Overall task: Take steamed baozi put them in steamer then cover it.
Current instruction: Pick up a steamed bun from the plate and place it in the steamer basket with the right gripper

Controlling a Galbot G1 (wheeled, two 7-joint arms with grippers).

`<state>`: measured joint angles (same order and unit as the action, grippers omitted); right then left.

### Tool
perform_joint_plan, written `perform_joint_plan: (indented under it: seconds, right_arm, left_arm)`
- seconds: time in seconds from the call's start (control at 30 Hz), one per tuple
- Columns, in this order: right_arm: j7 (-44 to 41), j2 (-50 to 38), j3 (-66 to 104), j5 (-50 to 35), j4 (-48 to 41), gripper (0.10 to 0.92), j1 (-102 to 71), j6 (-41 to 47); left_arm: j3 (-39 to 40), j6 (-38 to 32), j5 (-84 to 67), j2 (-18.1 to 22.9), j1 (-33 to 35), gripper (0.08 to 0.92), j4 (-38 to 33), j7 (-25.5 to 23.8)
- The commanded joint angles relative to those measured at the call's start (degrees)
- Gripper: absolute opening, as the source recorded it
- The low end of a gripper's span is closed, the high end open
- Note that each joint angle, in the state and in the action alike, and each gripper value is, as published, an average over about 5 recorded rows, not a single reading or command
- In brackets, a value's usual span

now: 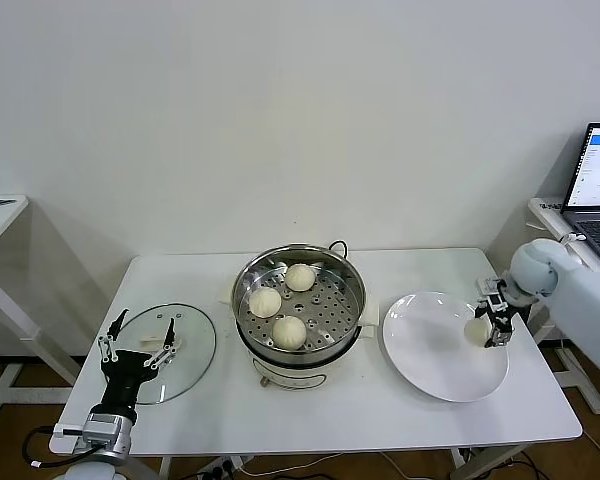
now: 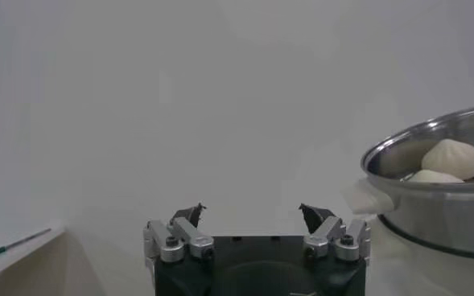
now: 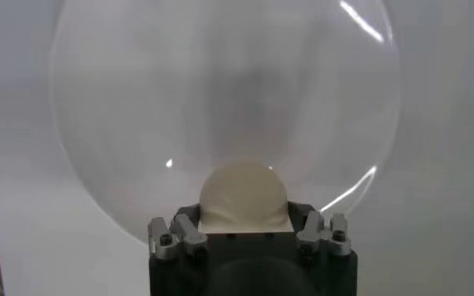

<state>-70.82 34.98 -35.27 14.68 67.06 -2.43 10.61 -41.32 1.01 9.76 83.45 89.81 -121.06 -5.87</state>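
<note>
nearest the robot, the left claw (image 1: 137,338) is parked with its fingers spread wide and nothing between them, poised over the near edge of the glass cover (image 1: 175,350) that lies flat on the counter (image 1: 330,415) to the left of the steamer; to the right, the right claw (image 1: 490,327) is still open around the last steamed baozi (image 1: 478,329), which rests on the right part of the white plate (image 1: 443,346); in the right wrist view the bun (image 3: 244,199) sits between the two fingers; the steamer (image 1: 298,312) stands mid-counter, between cover and plate, with three baozi (image 1: 289,331) already resting on its perforated tray.

the soft dough could be squashed or torn if it is squeezed too hard, and it could slip out if the grip proves too shallow during the carry; the steel rim could be clipped if the bun is brought across too low; the free spot on the tray is at the right, so a careless drop could land on a neighbouring bun.

the counter is a plain white table; behind it a bare white wall is seen, a cable trails behind the steamer, and an open laptop (image 1: 598,182) stands on a side table at far right.
</note>
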Motion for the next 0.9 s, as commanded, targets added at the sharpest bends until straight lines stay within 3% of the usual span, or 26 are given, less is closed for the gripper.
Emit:
perform_joint_plan:
  seconds: [0.03,0.23,0.5,0.7,0.9]
  right_arm:
    - [0.13,-7.46,-23.53,-21.74,17.51,0.727,25.56,11.29]
    - [2.69,-6.36,-44.21,-34.31,27.2,0.728,47.49,17.97]
    - [5.78,2.08,-57.71,-47.05,34.81,0.721,64.68,22.31]
    - [7.92,11.05,-58.38,-52.67,34.81,0.721,65.89,25.47]
    - [8.82,19.72,-55.08,-52.57,29.05,0.721,59.88,26.49]
  left_arm:
    - [0.09,-0.12,-0.03,-0.2,0.31,0.823,-0.75,-0.05]
    - [-0.05,-0.45,-0.23,-0.76,0.66,0.823,-1.54,-0.24]
    - [-0.11,-0.59,-0.97,-1.28,0.43,0.823,-2.32,-0.45]
    - [-0.09,-0.42,-1.2,-1.39,0.14,0.823,-2.45,-0.64]
    - [-0.25,-0.31,-1.27,-1.53,-0.2,0.823,-2.23,-0.69]
